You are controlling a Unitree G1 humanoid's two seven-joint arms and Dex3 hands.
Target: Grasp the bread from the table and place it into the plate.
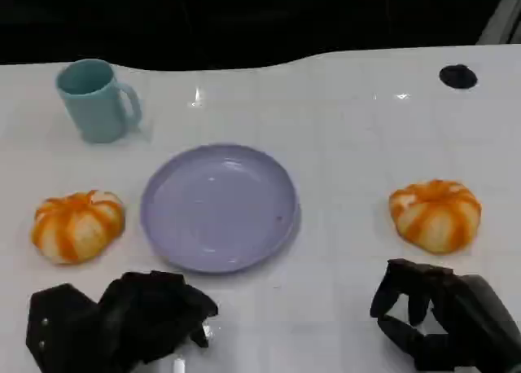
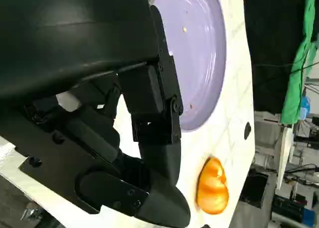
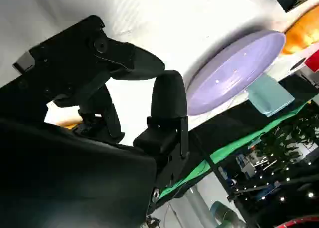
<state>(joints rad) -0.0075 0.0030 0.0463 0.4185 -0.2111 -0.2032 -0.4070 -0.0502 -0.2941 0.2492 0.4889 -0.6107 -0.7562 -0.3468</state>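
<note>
Two orange-and-white round breads lie on the white table, one on each side of the lilac plate [image 1: 273,230]. The left bread [image 1: 77,225] is just ahead of my left hand [image 1: 122,316], which hovers near the front edge holding nothing, fingers loosely bent. The right bread [image 1: 435,214] sits a little ahead of my right hand [image 1: 444,320], whose fingers are closed and empty. The left wrist view looks past its fingers [image 2: 149,113] to the plate [image 2: 199,54] and the right bread [image 2: 213,185]. The right wrist view shows the plate [image 3: 234,71] and the left bread [image 3: 304,31].
A teal mug [image 1: 96,100] stands at the back left, also seen as the mug [image 3: 269,96] beyond the plate. A small black disc [image 1: 457,76] marks the table's far right. The table's back edge runs against a dark background.
</note>
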